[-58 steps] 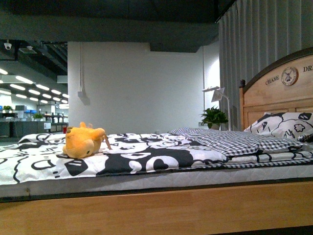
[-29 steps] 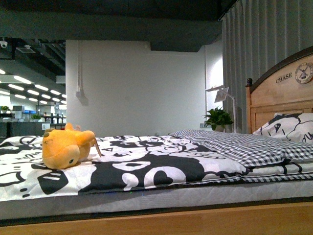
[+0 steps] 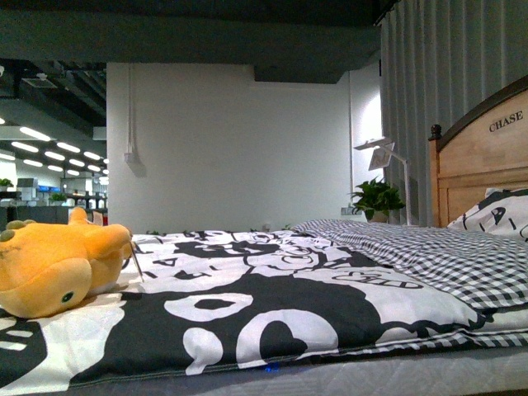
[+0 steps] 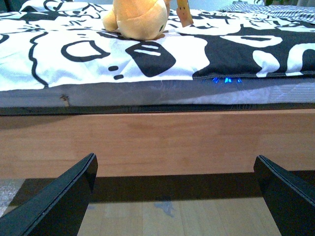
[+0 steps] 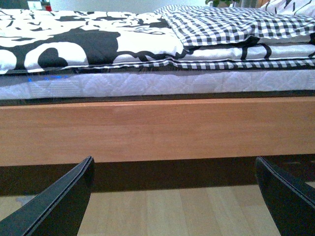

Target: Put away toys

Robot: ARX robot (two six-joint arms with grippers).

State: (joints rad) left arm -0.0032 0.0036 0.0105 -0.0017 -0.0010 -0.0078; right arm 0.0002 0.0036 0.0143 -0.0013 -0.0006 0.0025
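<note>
An orange-yellow plush toy (image 3: 54, 268) lies on the black-and-white bedspread (image 3: 272, 305) at the left of the front view, its black eye facing me. The left wrist view shows the same toy (image 4: 136, 18) on the bed, far beyond my left gripper (image 4: 174, 196), which hangs open low over the wooden floor before the bed frame. My right gripper (image 5: 172, 196) is also open, low in front of the bed's side board, with nothing between its fingers. Neither arm shows in the front view.
The bed's wooden side rail (image 4: 162, 142) and mattress edge (image 5: 147, 83) stand ahead of both grippers. A checked blanket (image 3: 445, 256), a pillow (image 3: 499, 214) and a wooden headboard (image 3: 478, 161) are to the right. A plant (image 3: 375, 198) and lamp (image 3: 381, 153) stand behind.
The front view has closed in on the bed: the plush toy now looks larger and sits further left, and the bed's wooden rail has dropped out of view.
</note>
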